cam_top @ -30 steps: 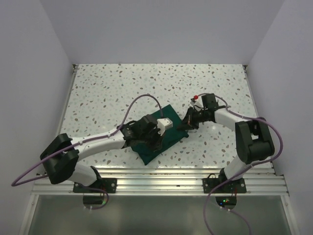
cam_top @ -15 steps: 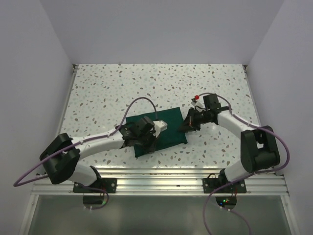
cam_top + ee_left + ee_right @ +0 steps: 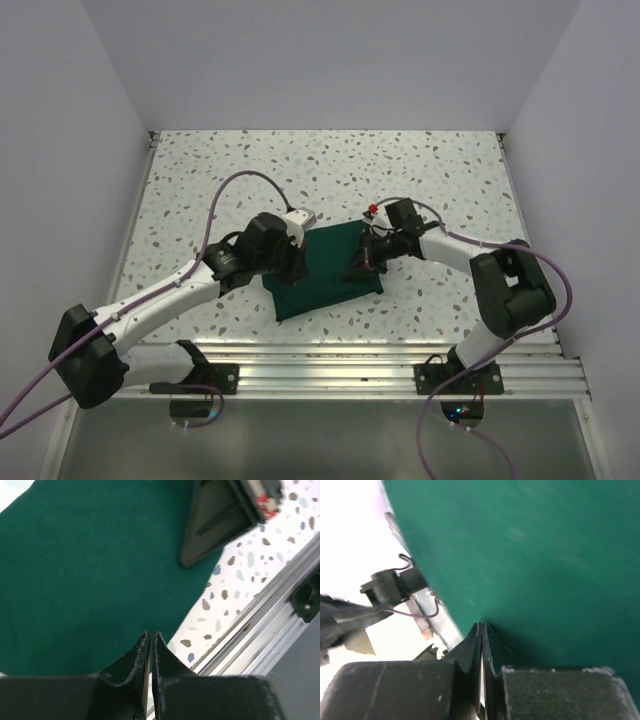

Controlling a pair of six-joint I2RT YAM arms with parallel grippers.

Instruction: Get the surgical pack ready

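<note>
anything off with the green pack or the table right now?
No spill or damage shows. The green pack lies slightly askew on the table, its near-left corner jutting toward the rail.

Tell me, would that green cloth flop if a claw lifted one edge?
Probably floppy: the green cloth has soft, rounded edges. It likely slides rather than rolls, since it lies flat on the table. Its weight is unclear.

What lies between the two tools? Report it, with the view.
Only the pack lies between the left tool and the right tool; the top view shows it.
</note>
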